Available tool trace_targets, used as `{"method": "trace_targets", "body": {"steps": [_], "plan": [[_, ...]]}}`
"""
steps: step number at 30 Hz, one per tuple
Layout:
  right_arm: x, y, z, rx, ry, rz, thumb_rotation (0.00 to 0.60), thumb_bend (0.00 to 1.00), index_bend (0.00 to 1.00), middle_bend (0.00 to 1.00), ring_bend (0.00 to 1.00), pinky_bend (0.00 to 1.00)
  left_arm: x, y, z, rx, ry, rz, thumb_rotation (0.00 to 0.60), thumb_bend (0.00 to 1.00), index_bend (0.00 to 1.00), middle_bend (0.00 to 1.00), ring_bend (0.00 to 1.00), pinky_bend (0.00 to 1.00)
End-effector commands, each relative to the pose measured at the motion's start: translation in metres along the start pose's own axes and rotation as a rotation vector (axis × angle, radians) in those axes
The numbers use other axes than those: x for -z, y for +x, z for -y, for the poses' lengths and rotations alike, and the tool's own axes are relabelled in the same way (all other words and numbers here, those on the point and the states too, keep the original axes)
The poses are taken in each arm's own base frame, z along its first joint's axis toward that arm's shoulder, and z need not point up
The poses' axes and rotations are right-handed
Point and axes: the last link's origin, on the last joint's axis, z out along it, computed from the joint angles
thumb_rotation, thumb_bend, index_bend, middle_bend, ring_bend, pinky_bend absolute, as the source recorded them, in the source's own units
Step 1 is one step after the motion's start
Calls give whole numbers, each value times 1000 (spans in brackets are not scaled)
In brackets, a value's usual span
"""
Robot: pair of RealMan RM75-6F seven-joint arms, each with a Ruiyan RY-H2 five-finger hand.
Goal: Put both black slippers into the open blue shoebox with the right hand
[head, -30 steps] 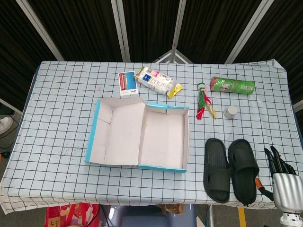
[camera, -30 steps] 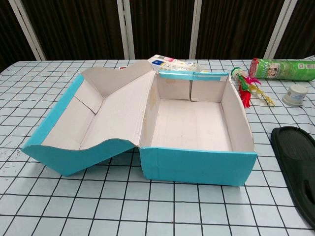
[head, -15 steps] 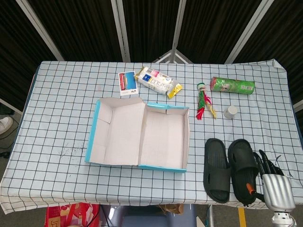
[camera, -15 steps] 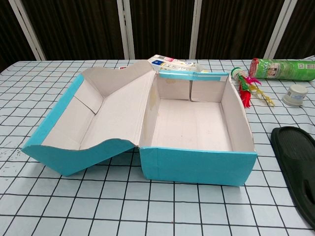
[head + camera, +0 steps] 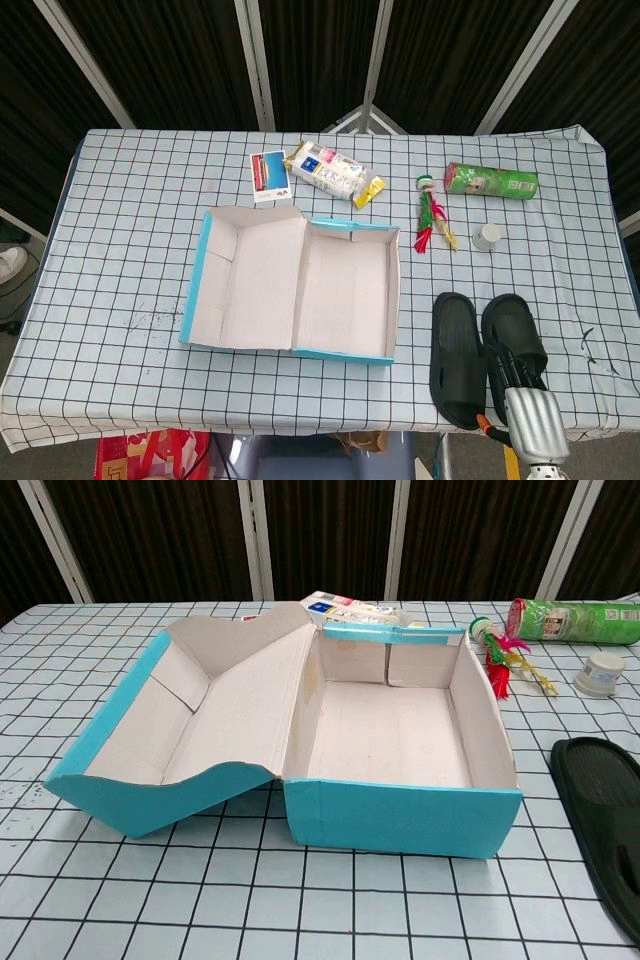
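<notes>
Two black slippers lie side by side at the table's near right, the left one (image 5: 457, 357) and the right one (image 5: 516, 328). My right hand (image 5: 524, 400) reaches in from the bottom edge, its dark fingers (image 5: 508, 366) stretched over the heel of the right slipper, with nothing clearly gripped. The open blue shoebox (image 5: 344, 347) sits left of the slippers, its lid folded out to the left and its inside bare. In the chest view the shoebox (image 5: 400, 822) fills the middle and one slipper (image 5: 603, 805) shows at the right edge. My left hand is out of sight.
Behind the slippers stand a small white cup (image 5: 487, 236), a green can (image 5: 491, 180) lying on its side and a feathered toy (image 5: 431, 215). A snack packet (image 5: 333, 172) and a card (image 5: 268, 171) lie behind the box. The table's near edge runs just below the slippers.
My right hand has moved left from beside the right slipper's outer edge to over its heel. Slippers and box have not moved.
</notes>
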Motion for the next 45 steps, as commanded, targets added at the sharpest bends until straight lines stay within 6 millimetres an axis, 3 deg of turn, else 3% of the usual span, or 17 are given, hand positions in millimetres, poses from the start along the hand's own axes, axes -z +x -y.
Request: {"method": "trace_targets", "body": {"steps": [1,13,27,42,45], "plan": [[0,-12,6,15,-7,38,600,192,12,33,98,148,-1,0,0,3,-2,1,600,373,98,64,30,131],[-21,-38,24,108,38,41,600,193,12,32,65,119,-2,1,2,14,0,-2,600,373,98,64,30,131],[-42,-54,24,193,65,55,600,192,12,32,55,112,-3,-1,2,-1,2,-1,600,373,98,64,30,131],[-59,-52,17,270,82,70,600,193,13,32,55,112,-3,-3,-1,-19,3,-2,600,374,99,64,30,131],[-62,-51,18,278,87,86,600,193,50,39,51,91,-3,-3,-1,-21,3,-2,600,373,99,64,30,131]]}}
